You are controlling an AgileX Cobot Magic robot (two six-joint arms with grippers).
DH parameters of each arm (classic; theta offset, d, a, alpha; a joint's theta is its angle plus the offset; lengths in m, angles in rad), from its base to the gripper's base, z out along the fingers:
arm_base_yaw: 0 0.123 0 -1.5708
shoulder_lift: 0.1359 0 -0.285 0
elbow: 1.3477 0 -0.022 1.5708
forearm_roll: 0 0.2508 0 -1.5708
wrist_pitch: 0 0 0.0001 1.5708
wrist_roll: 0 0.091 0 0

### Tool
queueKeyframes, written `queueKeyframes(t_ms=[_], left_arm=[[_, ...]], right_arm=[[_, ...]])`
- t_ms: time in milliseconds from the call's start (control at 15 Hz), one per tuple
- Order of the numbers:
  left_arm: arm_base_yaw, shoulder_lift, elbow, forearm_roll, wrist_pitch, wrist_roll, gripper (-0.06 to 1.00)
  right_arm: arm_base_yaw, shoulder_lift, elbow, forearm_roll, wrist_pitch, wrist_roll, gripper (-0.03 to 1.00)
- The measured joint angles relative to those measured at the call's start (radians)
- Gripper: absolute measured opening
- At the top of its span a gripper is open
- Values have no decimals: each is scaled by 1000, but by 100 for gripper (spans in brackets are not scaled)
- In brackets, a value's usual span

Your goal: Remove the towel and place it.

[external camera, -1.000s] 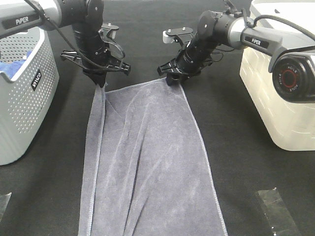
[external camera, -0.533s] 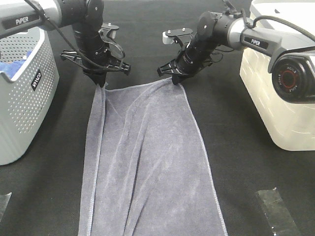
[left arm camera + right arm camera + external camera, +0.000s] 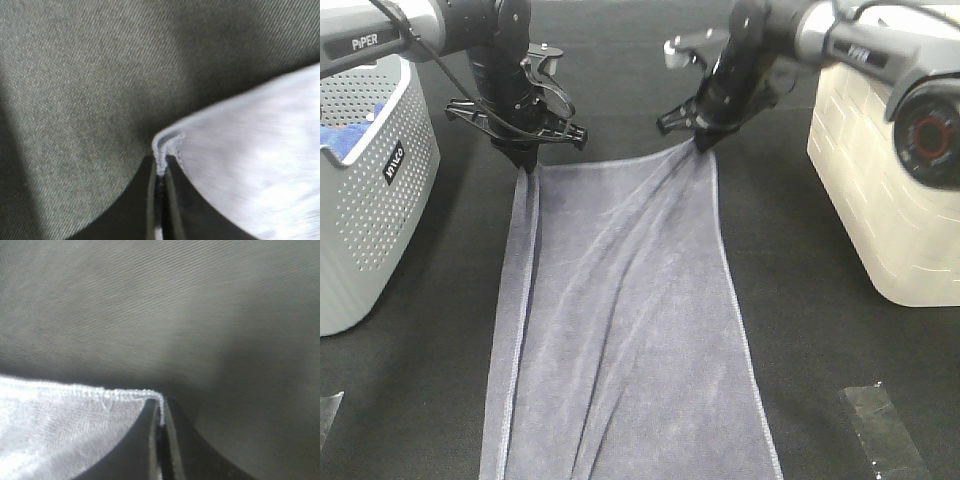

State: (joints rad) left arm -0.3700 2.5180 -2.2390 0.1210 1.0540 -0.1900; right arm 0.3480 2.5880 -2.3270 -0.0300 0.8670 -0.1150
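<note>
Looks like a robotics lab bench to me, not anybody's home. The table [image 3: 820, 330] is draped in plain black cloth. Two black arms stamped PiPER, the left arm [image 3: 380, 38] and the right arm [image 3: 860, 52], lean in from the upper corners, and there's clear tape [image 3: 880, 425] stuck down at lower right. The laundry stuff looks staged: grey perforated basket [image 3: 360, 210] at the left edge, cream bin [image 3: 890, 200] at the right, towel [image 3: 620, 340] held up by its far corners between.
</note>
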Motion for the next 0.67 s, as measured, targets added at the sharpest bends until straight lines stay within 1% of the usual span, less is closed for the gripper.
queueKeyframes(t_ms=[133, 267, 400, 533, 667], left_arm=[[0, -15, 0, 0, -34, 6, 1], [0, -41, 0, 0, -117, 7, 1], [0, -53, 0, 5, -205, 22, 1], [0, -54, 0, 37, -295, 54, 1], [0, -54, 0, 96, -385, 60, 1]], right_arm=[[0, -48, 0, -77, 60, 32, 0], [0, -76, 0, -154, 97, 77, 0], [0, -103, 0, -220, 108, 123, 0], [0, -125, 0, -281, 95, 157, 0], [0, -133, 0, -329, 47, 190, 0]])
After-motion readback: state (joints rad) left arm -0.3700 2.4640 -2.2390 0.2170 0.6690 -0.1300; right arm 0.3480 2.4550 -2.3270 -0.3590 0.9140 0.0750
